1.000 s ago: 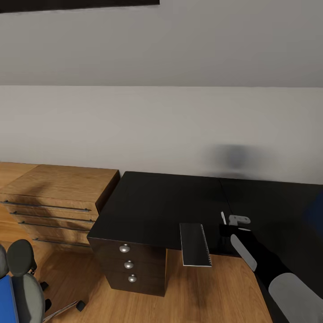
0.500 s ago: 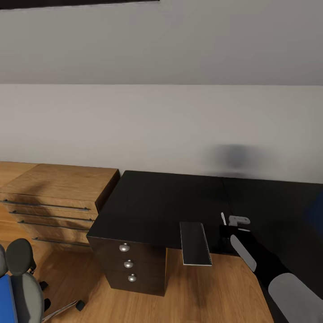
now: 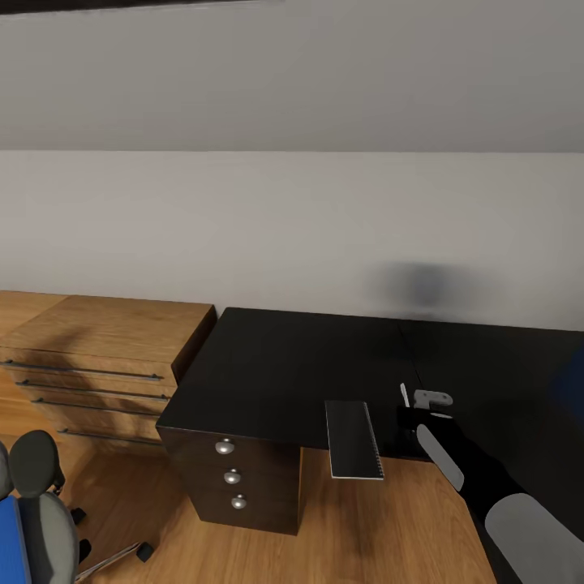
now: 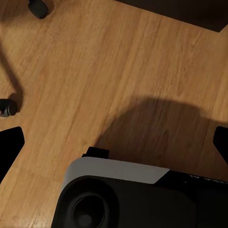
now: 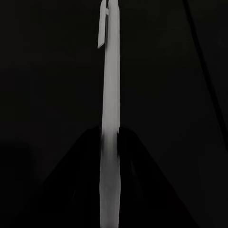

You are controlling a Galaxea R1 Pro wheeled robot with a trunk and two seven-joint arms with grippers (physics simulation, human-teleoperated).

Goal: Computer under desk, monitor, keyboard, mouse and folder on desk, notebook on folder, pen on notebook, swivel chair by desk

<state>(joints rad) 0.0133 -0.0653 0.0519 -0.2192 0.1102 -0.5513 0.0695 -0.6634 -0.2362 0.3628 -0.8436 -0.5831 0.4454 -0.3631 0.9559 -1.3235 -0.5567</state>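
Honestly, most of this job is looking undone. The right gripper (image 3: 408, 410) is sitting in the lower right of the head view, clamped on the pen (image 5: 110, 118); in the right wrist view that pale stick is running straight out between the dark fingers over the black desktop. The notebook (image 3: 353, 440) is lying at lower centre, hanging off the front edge of the desk (image 3: 284, 365), just beside that gripper. The blue folder (image 3: 11, 539) is peeking in at the bottom left corner, seemingly on the seat of the swivel chair (image 3: 40, 495), which is standing well apart from the desk, in front of the light-wood dresser (image 3: 97, 341). So the folder is waiting to be moved, and the notebook and pen can't be stacked until it is. The stretch of desktop on view is carrying no monitor, keyboard or mouse. The left gripper (image 4: 114, 142) is hanging over the wood floor (image 4: 118, 57) with its fingertips wide apart at the picture's edges, holding nothing.
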